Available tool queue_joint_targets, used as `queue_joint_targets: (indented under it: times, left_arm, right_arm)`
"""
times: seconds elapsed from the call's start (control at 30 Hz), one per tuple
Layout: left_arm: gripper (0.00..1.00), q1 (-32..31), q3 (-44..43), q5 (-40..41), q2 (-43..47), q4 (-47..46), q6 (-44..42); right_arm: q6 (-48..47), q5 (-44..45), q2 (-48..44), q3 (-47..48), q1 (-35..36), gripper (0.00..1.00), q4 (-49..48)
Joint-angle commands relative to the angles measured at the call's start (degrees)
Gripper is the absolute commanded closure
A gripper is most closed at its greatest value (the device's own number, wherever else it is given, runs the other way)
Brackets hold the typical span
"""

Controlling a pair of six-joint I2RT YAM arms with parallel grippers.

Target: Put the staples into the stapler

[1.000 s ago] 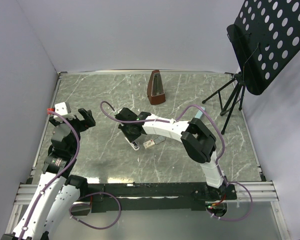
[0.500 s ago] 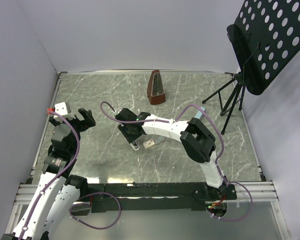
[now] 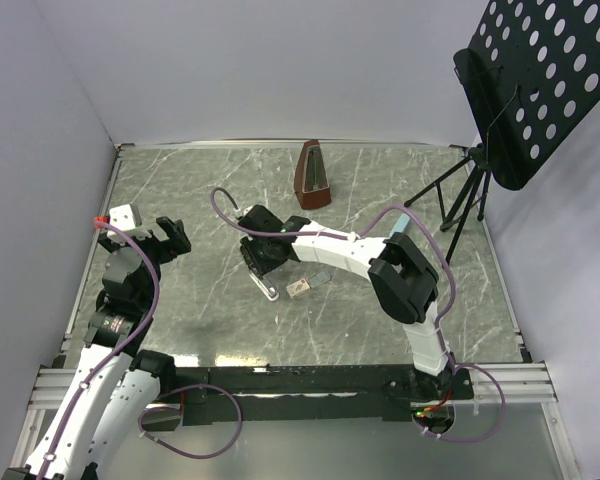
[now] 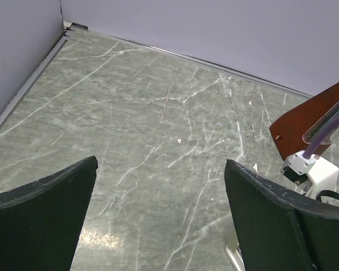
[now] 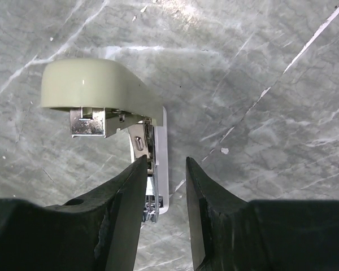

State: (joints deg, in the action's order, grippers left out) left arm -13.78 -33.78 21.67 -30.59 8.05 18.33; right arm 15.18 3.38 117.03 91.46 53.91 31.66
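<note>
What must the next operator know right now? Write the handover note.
Left gripper: open, empty, hovering at the left side of the table.
Right gripper: jaws parted astride the base of the stapler, not clamped on it.
Stapler: mid-table, cream top swung up, metal channel exposed.
Staple box: on the table just right of the stapler, a thin grey strip beside it.
Done: stapler opened.
Left: pick up the strip, seat it in the channel, close the top.

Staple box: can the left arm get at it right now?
Probably not cleanly: the stapler, with the right gripper over it, sits between the staple box and the left gripper.
</note>
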Motion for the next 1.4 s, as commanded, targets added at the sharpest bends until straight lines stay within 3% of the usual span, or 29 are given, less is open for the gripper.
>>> queue_joint_targets:
  times: [0.0,0.57,1.37]
  left_arm:
    - [0.01,0.2,-2.3,-0.8,0.3,-1.2,0.5]
    - [0.01,0.2,-2.4,-1.1,-0.2,-1.3,0.6]
    - [0.01,0.2,-2.5,-1.5,-0.3,-0.9,0.8]
  right_arm:
    - [0.6,-0.3,-0.7,-0.1,0.2,0.59,-1.0]
    - [-0.2,-2.1,1.6,-0.8,0.1,0.59,1.4]
    - [-0.3,-1.5,-4.5,-8.9,0.4,0.59,0.6]
